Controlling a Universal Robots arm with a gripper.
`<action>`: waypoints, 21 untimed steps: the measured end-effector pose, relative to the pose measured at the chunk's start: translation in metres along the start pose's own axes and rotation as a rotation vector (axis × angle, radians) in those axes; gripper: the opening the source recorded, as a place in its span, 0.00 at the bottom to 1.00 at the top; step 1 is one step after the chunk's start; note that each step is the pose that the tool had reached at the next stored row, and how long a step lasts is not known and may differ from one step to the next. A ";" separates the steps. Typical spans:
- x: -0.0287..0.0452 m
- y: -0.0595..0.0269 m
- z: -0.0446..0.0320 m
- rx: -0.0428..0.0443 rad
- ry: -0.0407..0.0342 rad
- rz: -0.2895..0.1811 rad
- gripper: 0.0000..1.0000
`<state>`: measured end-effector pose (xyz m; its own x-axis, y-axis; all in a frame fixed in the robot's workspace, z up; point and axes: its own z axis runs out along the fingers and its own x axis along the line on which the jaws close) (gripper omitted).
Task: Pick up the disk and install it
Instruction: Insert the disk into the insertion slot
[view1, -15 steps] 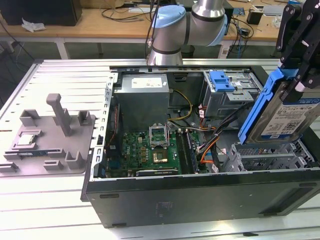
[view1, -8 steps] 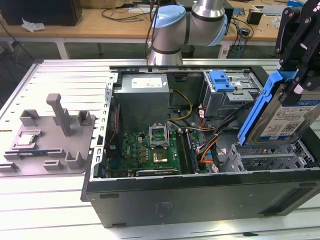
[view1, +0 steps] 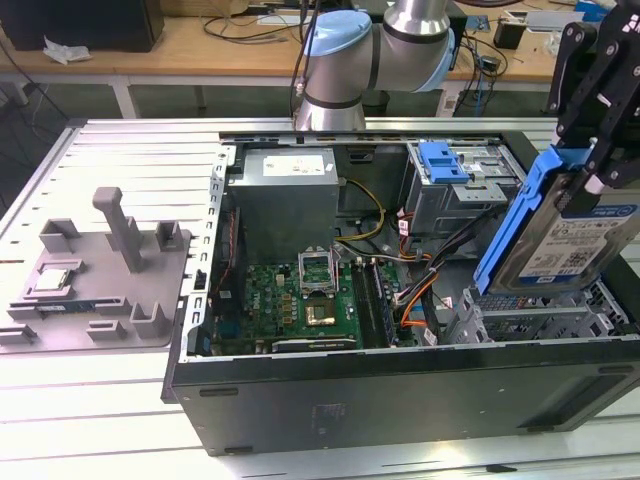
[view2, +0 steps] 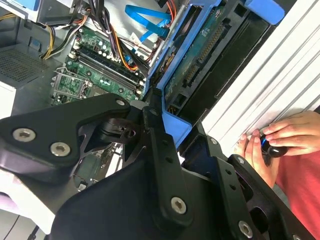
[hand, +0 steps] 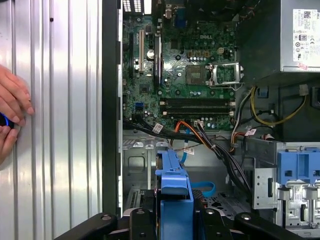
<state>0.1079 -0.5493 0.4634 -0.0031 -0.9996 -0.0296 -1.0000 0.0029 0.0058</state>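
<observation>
Disk (view1: 565, 235), a flat silver hard drive with a white-and-blue label clipped in a blue plastic carrier frame, hangs tilted above the exterior view's right end of the open black computer case (view1: 400, 390). We see our black fingers (view1: 612, 150) closed on its raised end, holding it clear of the grey metal drive bay (view1: 520, 320) beneath. Beside the case, a person's hand (view2: 280, 137) rests on the ribbed metal worktop (view1: 130, 160).

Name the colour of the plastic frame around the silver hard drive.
Blue carrier frame, clearest in exterior view.
</observation>
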 end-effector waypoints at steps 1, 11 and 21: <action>0.0000 0.0000 0.0004 0.0000 0.0000 0.000 0.37; 0.0012 0.0000 0.0047 -0.0001 0.0001 0.000 0.37; 0.0033 -0.0004 0.0088 0.0000 -0.0001 0.000 0.37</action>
<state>0.1083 -0.5522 0.4544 -0.0031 -0.9996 -0.0297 -1.0000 0.0029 0.0059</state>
